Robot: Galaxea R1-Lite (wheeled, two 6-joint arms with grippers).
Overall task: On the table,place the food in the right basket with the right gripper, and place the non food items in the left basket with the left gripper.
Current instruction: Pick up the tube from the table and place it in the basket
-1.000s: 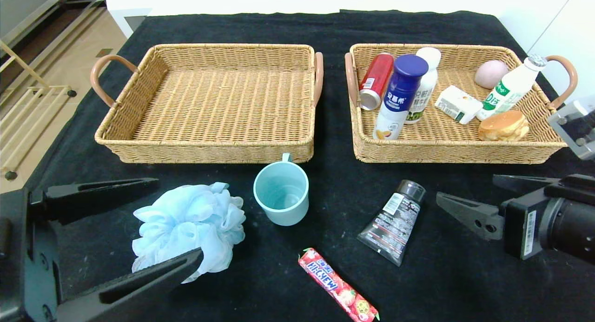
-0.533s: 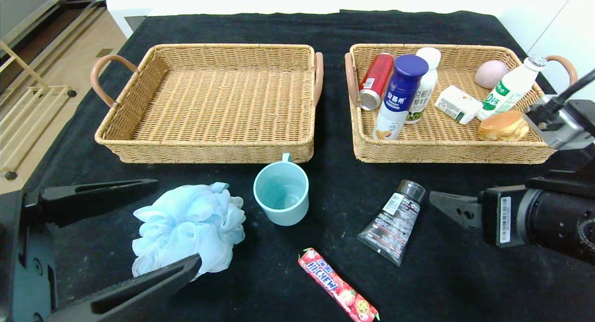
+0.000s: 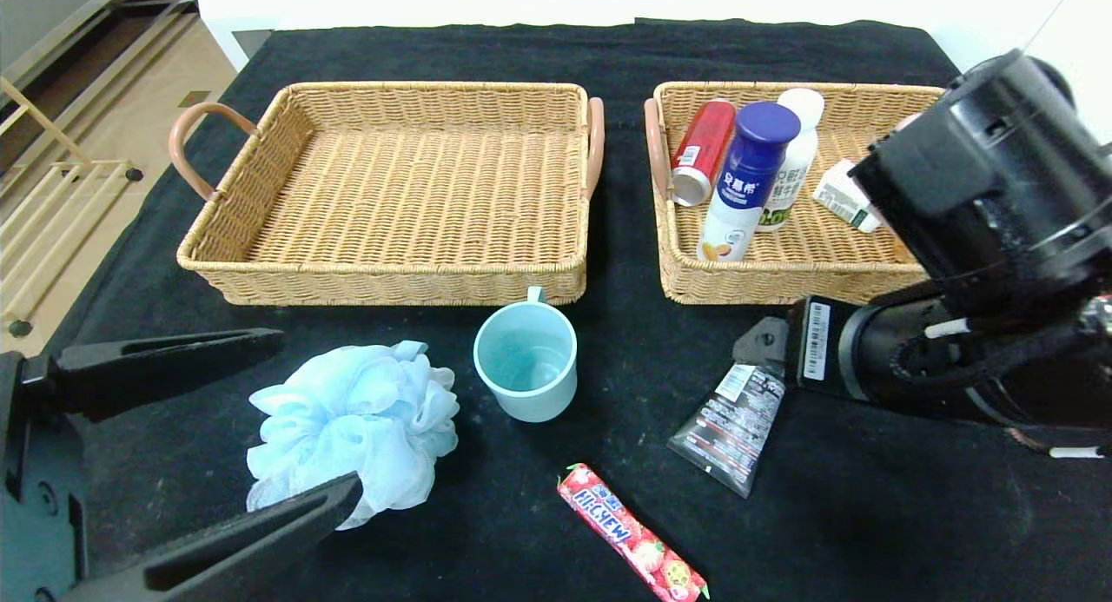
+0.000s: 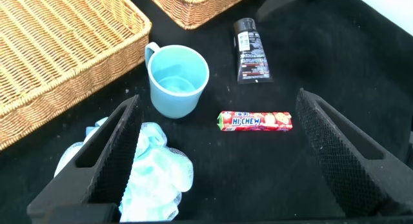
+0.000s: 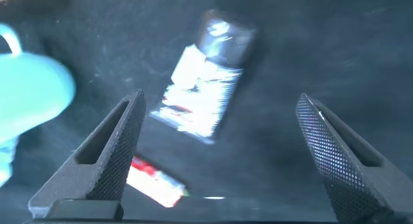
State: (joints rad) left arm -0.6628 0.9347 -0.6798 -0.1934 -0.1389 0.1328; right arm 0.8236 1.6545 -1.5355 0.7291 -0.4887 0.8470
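On the black-clothed surface (image 3: 625,55) the left basket (image 3: 391,276) sits toward the far left with nothing in it, and the right basket (image 3: 782,276) beside it toward the far right already holds the blue-capped bottle (image 3: 747,181), the white-capped bottle (image 3: 795,155), a red can (image 3: 702,148) and a small white carton (image 3: 838,194), the rest of it hidden behind the right arm. Along the near half of the surface lie the pale-blue bath pouf (image 3: 356,428), the teal mug (image 3: 526,363) standing upright just in front of the left basket's near rim, the dark tube (image 3: 734,415) and, closest to the near edge, the red Hi-Chew stick (image 3: 630,532). The left tool (image 4: 219,153) hangs low at the near left corner with its fingers (image 3: 165,354) spread wide, the pouf between them but not gripped. The right tool (image 5: 219,159) hovers above the tube's capped end, fingers (image 5: 110,153) wide apart and holding nothing, with the Hi-Chew stick near one fingertip in its wrist view.
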